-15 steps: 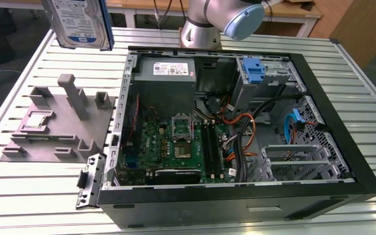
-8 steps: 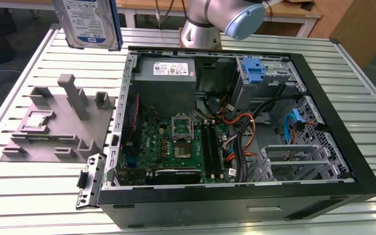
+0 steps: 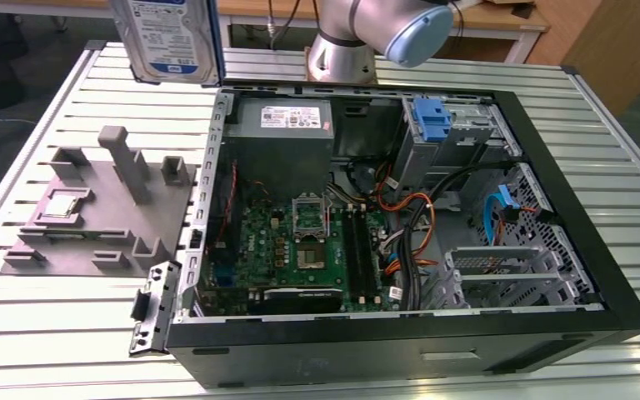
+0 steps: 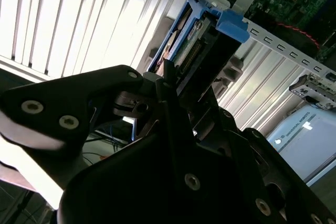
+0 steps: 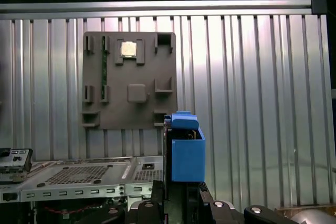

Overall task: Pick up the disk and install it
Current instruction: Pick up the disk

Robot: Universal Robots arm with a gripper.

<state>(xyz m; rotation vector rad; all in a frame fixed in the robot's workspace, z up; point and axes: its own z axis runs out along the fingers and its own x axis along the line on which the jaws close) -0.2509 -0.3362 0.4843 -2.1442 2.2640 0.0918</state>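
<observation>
Ribbed aluminium table [image 3: 53,333] under an open computer case [image 3: 409,343] and a grey parts fixture [image 3: 97,237].

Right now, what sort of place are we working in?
Probably a robotics lab or workshop bench set up for PC assembly: a slatted aluminium table carries an open desktop computer case with its motherboard exposed, beside a grey parts fixture, and the gripper holds the disk.

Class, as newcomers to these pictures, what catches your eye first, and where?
The disk in its blue bracket hangs above the table at the exterior view's upper left, clamped in the gripper. The open computer case fills the middle, with a grey holder board on the exterior view's left.
</observation>
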